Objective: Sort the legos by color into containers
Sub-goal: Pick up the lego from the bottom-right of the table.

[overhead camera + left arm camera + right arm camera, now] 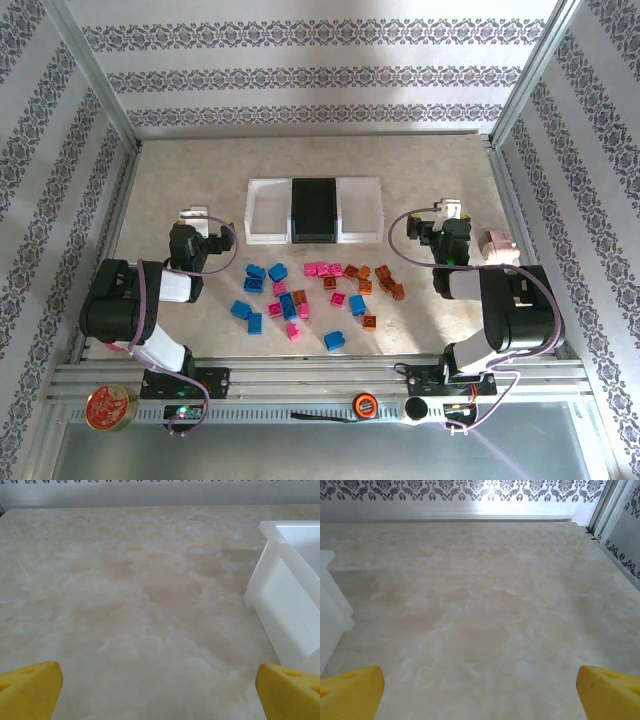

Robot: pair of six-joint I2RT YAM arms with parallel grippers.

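Both claws hang released and empty. The left gripper (160, 695) holds its yellow wedge fingertips (30, 690) spread wide above bare tabletop just left of the containers (268, 212), and the right gripper (480, 695) does likewise to their right. The legos (320, 295) lie loose on the near side, between the arms, mostly blue left, pink middle and orange-brown right, many touching. On the slick marbled table (200, 170) these small, hard, studded bricks could skid or come up in pairs, and the containers' thin walls look easy to nudge.
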